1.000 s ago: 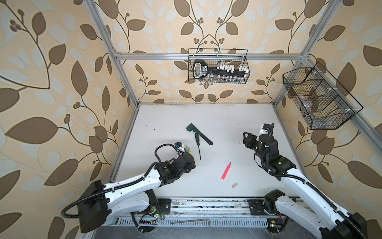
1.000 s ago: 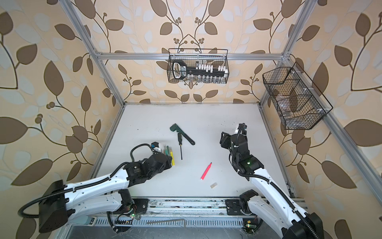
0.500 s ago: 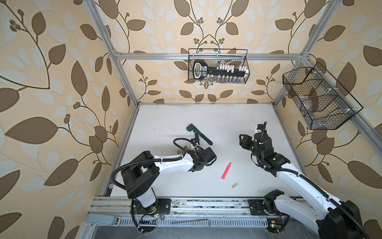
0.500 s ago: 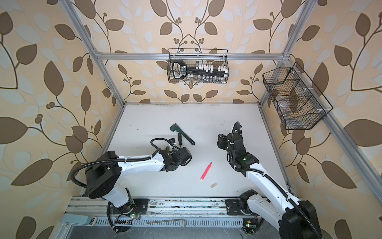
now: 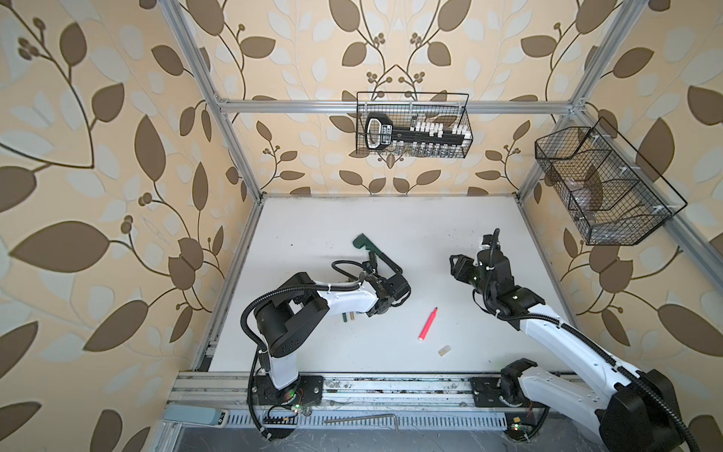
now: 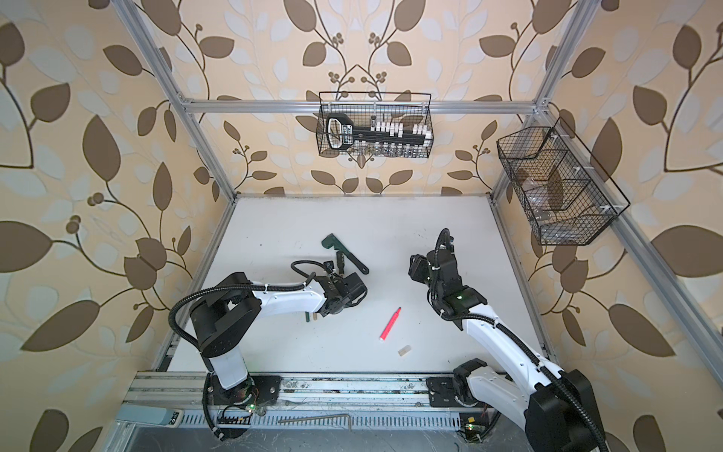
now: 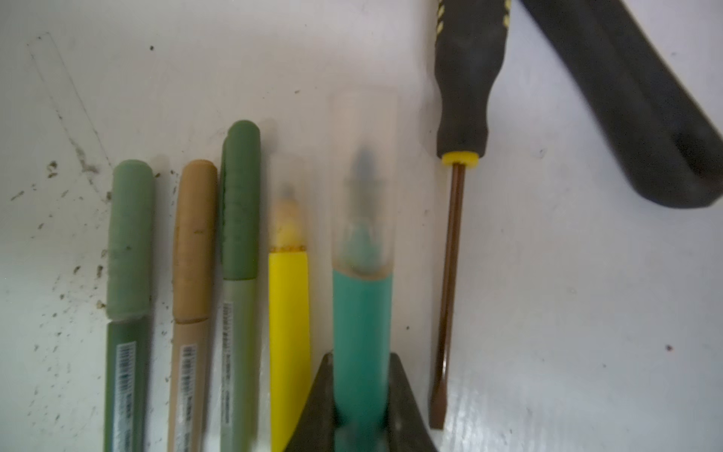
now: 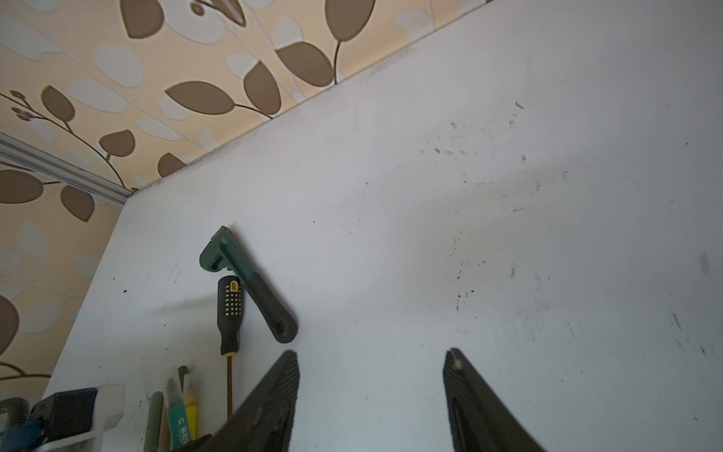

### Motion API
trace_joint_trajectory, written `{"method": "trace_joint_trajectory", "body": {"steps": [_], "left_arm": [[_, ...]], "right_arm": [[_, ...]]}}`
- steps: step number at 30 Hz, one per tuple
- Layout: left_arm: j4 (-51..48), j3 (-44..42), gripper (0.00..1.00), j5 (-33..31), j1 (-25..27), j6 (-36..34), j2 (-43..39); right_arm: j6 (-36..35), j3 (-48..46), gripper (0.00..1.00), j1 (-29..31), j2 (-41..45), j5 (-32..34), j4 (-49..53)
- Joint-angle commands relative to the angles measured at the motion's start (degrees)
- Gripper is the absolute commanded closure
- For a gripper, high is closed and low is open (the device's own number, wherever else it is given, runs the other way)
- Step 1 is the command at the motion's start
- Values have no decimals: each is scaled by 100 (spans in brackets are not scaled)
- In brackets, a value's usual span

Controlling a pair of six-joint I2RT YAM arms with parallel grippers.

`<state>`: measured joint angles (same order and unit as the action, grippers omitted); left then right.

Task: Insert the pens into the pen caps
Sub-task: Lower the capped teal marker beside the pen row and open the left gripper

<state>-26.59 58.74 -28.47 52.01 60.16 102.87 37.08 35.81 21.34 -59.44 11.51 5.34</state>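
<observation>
Left pincer point(image 7: 360, 358), pinching the capped teal pen point(image 7: 362, 313), newly brought beside the yellow pen point(image 7: 288, 313); right pincer point(image 8: 371, 352) spread, empty; pink pen point(image 5: 428, 324) pending.

Capped pens point(image 7: 239, 274) abreast, teal pen point(image 7: 362, 332) gripped; pink pen point(image 5: 428, 324), cap point(image 5: 444, 351) loose.

Nothing is legible. In the left wrist view, lower left, barcode stickers point(image 7: 126, 375) on the dark green pen point(image 7: 127, 332), gold-brown pen point(image 7: 189, 332) and grey-green pen point(image 7: 244, 352) are blurred. In both top views, upper centre, the label point(image 5: 385, 133) on the black holder point(image 5: 426, 137) in the basket point(image 5: 410, 94) is too small.
</observation>
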Motion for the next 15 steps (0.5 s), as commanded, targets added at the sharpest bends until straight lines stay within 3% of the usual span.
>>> {"method": "trace_joint_trajectory", "body": {"steps": [1,11,15], "left_arm": [[-350,214,85,-90,-77,13,14],[-532,310,73,-131,-77,-49,-92],[-542,306,80,-173,-77,-65,-135]], "right_arm": [[32,207,40,-12,-50,-77,54],[36,219,40,-16,-59,-99,56],[37,233,40,-16,-70,-114,87]]}}
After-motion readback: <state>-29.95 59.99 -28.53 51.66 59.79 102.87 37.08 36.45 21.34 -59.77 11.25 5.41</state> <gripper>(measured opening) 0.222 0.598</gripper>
